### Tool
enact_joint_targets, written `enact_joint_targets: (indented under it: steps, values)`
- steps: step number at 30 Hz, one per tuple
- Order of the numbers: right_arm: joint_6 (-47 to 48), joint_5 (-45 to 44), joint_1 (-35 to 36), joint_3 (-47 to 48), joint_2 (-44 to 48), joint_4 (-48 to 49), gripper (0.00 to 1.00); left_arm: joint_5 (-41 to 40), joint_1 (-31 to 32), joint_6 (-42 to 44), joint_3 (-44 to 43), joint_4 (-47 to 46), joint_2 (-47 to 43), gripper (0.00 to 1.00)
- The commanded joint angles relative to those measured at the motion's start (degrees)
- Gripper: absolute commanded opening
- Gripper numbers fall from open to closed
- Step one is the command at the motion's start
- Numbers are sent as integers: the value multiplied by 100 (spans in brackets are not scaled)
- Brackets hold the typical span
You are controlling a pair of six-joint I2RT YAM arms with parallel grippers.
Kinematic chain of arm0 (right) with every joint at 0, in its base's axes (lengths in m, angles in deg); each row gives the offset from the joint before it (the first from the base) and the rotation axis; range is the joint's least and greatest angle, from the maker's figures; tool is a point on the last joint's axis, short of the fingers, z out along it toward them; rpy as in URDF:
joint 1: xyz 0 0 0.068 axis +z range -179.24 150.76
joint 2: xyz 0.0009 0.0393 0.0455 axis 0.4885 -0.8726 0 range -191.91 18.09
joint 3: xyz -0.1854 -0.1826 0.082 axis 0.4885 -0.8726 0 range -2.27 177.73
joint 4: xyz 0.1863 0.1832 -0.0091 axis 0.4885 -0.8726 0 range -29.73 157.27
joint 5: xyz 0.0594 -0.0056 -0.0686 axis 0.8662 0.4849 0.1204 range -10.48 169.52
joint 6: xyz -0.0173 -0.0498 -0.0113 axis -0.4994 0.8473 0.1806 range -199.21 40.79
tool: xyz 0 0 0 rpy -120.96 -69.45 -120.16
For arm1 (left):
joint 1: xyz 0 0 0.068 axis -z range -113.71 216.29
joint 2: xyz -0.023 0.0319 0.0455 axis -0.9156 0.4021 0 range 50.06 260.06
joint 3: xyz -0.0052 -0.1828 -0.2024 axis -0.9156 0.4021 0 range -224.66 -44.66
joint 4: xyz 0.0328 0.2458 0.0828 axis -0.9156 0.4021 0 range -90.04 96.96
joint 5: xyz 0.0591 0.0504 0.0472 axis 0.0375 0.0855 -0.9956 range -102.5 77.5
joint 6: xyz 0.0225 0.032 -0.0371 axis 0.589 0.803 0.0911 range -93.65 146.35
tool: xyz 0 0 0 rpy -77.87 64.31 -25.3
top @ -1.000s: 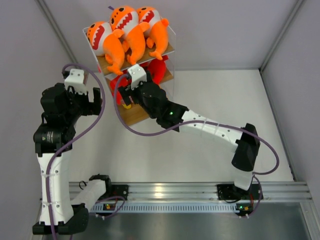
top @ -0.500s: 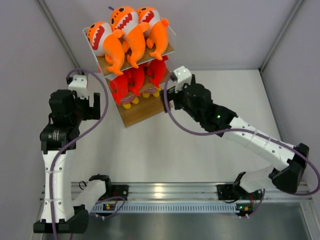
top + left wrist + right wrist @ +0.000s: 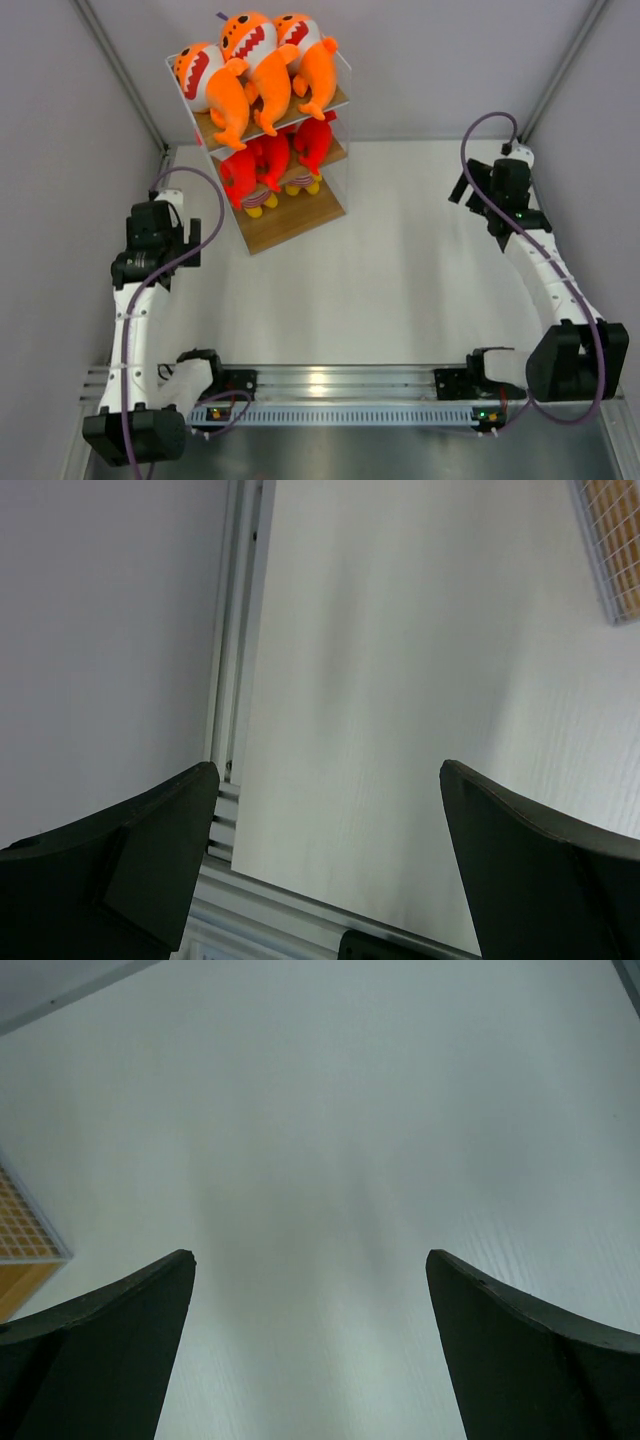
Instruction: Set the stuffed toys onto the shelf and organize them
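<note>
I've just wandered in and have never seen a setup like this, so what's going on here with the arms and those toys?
A robot is stocking a small shelf with plush sharks. Three orange sharks lie on the top board and three red sharks on the board below. At this moment nothing is being handled: the left gripper and the right gripper are both open and empty, off to either side of the white table, away from the shelf.

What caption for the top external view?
Orange plush sharks above red plush sharks on wood-and-wire shelf; left gripper and right gripper open, empty.
</note>
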Motion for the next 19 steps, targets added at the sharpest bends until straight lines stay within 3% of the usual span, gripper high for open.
enact_joint_targets:
  steps: [1, 4, 19]
  values:
    - [-335, 300, -328, -57, -146, 66, 99, -55, -284, -68, 385, -554, 51, 98]
    - [-343, 370, -337, -145, -286, 250, 99, 428, -600, -25, 588, -660, 34, 98]
    - [-317, 739, -329, -883, -138, 1620, 100, 571, -813, -24, 588, -669, 341, 98]
